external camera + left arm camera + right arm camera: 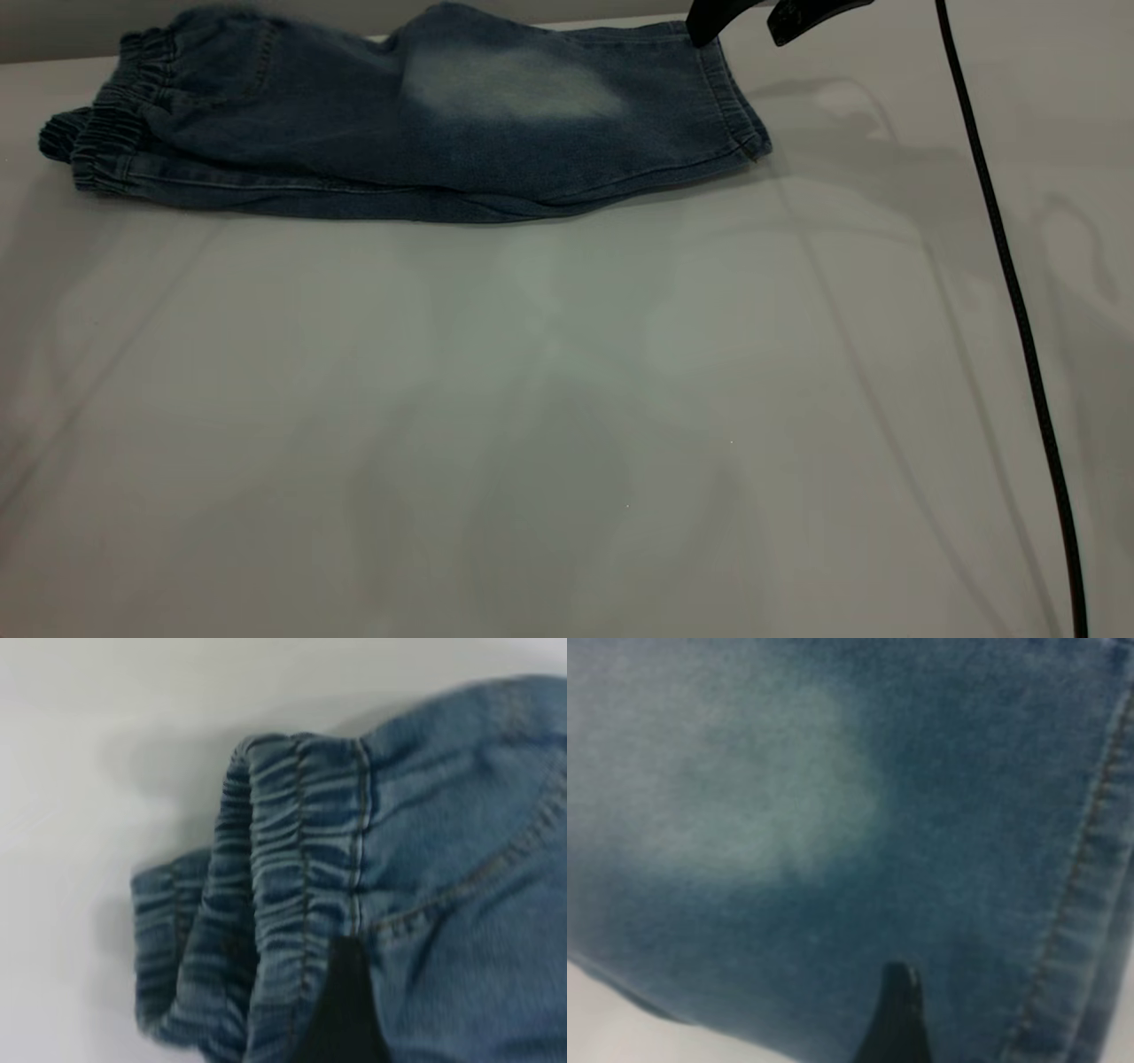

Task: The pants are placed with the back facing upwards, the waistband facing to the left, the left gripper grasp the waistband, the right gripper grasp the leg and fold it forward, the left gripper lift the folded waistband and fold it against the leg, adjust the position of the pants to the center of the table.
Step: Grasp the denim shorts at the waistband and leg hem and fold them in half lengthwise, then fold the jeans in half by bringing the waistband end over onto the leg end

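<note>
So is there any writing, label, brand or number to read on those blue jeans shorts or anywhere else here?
None can be read in any view.
The folded blue denim pants show only stitching, a pale faded patch and the gathered elastic waistband.
The plain white-grey table bears no marks, and neither does the black cable.

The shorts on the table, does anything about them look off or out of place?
Yes. The shorts lie folded lengthwise at the table's far edge, not the middle. The waistband at the left is bunched, with a loop of it sticking out. Nothing looks torn.
</note>
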Motion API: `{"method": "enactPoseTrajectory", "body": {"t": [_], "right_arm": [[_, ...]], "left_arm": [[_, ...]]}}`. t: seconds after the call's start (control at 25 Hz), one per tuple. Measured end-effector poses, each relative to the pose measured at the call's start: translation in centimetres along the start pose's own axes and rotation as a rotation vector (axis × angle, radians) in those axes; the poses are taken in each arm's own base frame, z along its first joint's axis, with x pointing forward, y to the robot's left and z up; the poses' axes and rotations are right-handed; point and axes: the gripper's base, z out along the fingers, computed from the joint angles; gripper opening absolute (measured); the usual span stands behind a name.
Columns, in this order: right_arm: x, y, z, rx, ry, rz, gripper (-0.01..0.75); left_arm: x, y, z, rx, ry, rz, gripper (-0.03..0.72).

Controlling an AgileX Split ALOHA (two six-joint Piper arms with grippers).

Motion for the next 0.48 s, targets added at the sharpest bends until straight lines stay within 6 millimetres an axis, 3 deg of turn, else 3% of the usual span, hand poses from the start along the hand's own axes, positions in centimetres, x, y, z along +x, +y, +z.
{"method": "enactPoseTrajectory", "body": {"t": [0.28,0.48], "right_arm": [[-0.2,2.1,0.3,-0.039,0.023,-0.037,0.544],[-1.3,2.8,-0.4,-0.063,0.016,-0.056,0.544]], "left_arm": [[1.0,1.3,-0.8,-0.151,0.180,0.048,0.561],[1.0,2.5,-0.6,-0.270,0.185,0.071,0.561]]}}
